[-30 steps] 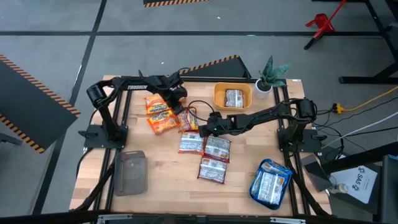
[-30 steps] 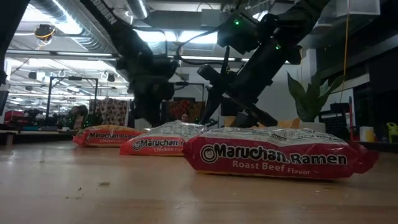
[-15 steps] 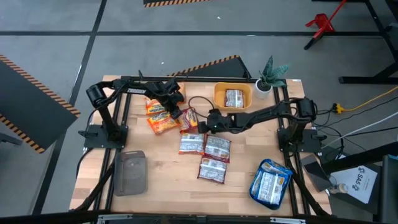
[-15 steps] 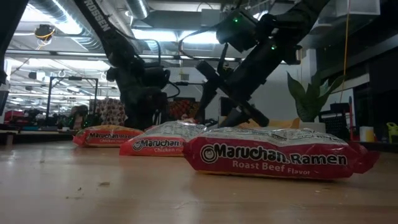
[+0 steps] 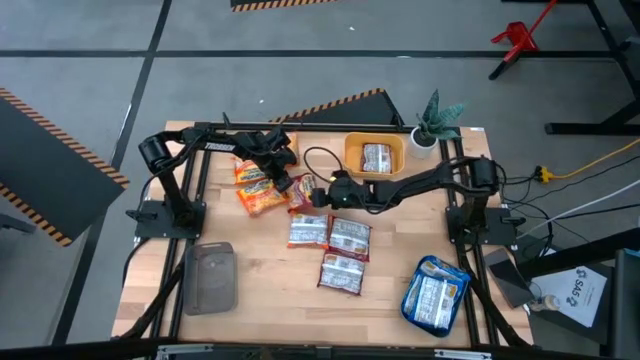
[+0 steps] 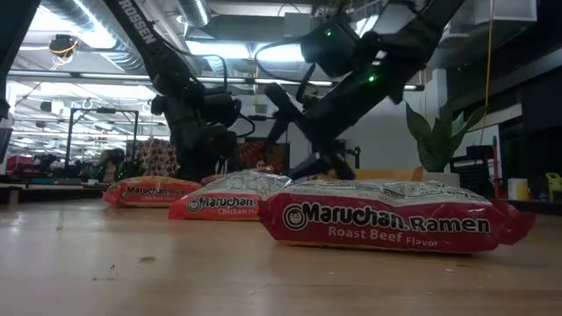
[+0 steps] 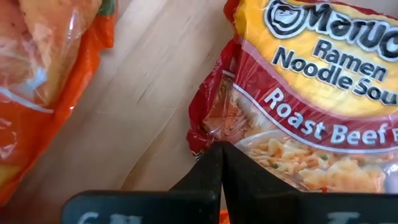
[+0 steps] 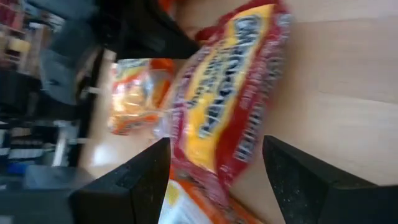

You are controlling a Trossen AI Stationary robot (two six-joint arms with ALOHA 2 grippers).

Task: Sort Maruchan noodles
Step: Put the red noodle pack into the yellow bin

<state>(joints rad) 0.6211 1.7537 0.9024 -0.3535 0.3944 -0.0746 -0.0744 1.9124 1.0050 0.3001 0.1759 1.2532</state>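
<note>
A red roast beef Maruchan packet (image 5: 303,192) lies between two orange packets (image 5: 258,185) and my right gripper; it also shows in the left wrist view (image 7: 298,93) and the right wrist view (image 8: 230,106). My left gripper (image 5: 289,179) is shut at its edge (image 7: 219,149). My right gripper (image 5: 323,195) is open just right of the packet, one finger on either side of its near end (image 8: 216,146), touching nothing. Three more red packets (image 5: 330,245) lie flat nearer the front. My left gripper has its two shut fingers on the red packet's sealed edge near a corner (image 7: 198,144), pinching it at their tips. The fingers come slanting down from the table's far left. The fingers hide the seam itself. The packet's other end lies toward my right gripper.
A yellow bowl (image 5: 352,160) with one packet stands at the back, a potted plant (image 5: 437,118) beside it. A blue tray (image 5: 412,300) with blue-and-white packets is at the front right, a grey tray (image 5: 212,278) at the front left.
My right gripper has gone toward the table's left, up to the red packet, staying open. My left gripper has come down a little and then kept still.
</note>
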